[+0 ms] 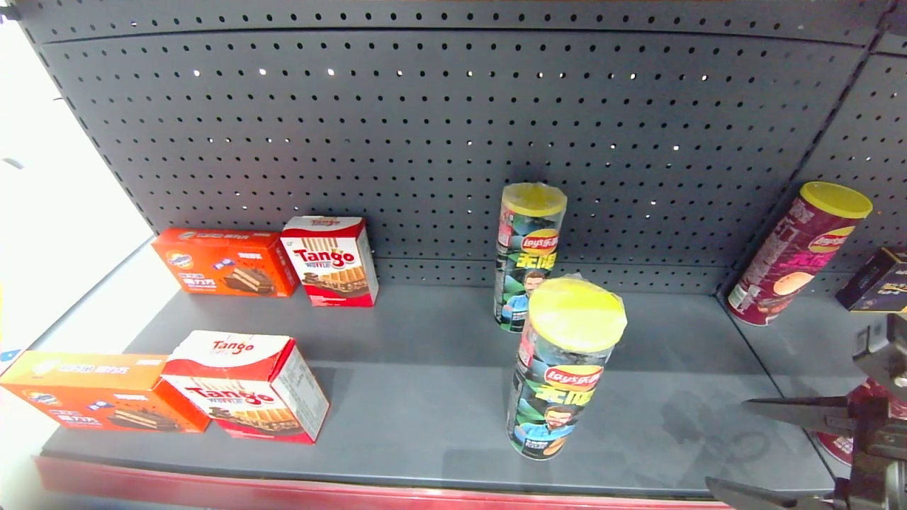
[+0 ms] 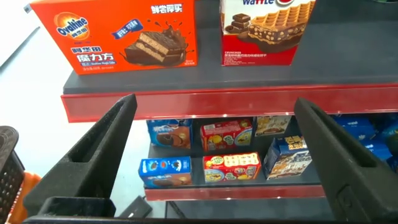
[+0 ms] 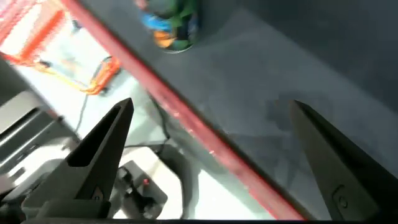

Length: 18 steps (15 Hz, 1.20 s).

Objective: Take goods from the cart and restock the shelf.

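Your left hand (image 2: pixel 214 102) is wide open and empty, out in front of the shelf (image 1: pixel 425 382). On the shelf's left sit four boxes (image 1: pixel 248 386); in its middle stand two cans (image 1: pixel 563 368). Your right hand (image 1: pixel 726 445) is wide open, empty, at the shelf's right front.

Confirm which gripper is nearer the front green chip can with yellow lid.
Right: the right gripper hangs just right of the green chip can; left gripper faces the orange cardboard box, far left.
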{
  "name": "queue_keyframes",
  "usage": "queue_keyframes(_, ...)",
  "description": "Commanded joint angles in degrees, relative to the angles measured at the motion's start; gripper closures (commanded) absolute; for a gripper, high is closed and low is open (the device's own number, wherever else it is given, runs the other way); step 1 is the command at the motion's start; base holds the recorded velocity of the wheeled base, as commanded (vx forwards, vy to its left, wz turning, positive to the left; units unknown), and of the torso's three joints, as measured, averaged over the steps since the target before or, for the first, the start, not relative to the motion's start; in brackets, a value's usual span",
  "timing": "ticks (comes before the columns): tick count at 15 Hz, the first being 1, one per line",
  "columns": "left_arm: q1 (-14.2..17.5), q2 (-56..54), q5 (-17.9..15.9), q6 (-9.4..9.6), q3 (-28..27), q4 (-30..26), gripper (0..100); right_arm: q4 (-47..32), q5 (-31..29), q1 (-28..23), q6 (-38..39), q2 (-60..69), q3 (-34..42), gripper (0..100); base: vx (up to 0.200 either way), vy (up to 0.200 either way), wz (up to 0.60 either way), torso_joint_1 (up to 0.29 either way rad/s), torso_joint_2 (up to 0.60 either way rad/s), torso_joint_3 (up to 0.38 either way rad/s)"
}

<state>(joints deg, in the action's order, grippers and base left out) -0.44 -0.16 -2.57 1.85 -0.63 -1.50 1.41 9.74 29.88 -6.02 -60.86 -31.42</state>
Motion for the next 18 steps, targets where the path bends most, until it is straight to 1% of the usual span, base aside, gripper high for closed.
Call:
queue_keyframes(1, 0.09, 0.16, 0.02, -0.01, 0.02, 0.09, 0, -0.01, -1.65, 0.00, 0.05, -5.68, -2.60, 0, 0.000, 0.000, 0.00, 0.000, 0.00, 0.000)
queue_keyframes(7, 0.09, 0.16, 0.02, 0.08, 0.11, 0.44, 0, 0.08, -2.53, -0.35, -0.04, -14.29, -8.93, 0, 0.000, 0.000, 0.00, 0.000, 0.00, 0.000)
queue_keyframes(10, 0.09, 0.16, -0.06, 0.26, 0.19, 0.44, 0, -0.01, -4.47, 0.18, -0.22, -17.98, -12.62, 0, 0.000, 0.000, 0.00, 0.000, 0.00, 0.000)
queue_keyframes(14, 0.09, 0.16, 0.02, 0.17, 0.19, 0.44, 0, 0.08, -4.55, 0.97, -0.39, -20.71, -13.41, 0, 0.000, 0.000, 0.00, 0.000, 0.00, 0.000)
queue_keyframes(18, 0.09, 0.16, 0.11, -0.10, 0.19, 0.44, 0, 0.43, -4.64, 1.41, -0.39, -24.40, -16.22, 0, 0.000, 0.000, 0.00, 0.000, 0.00, 0.000)
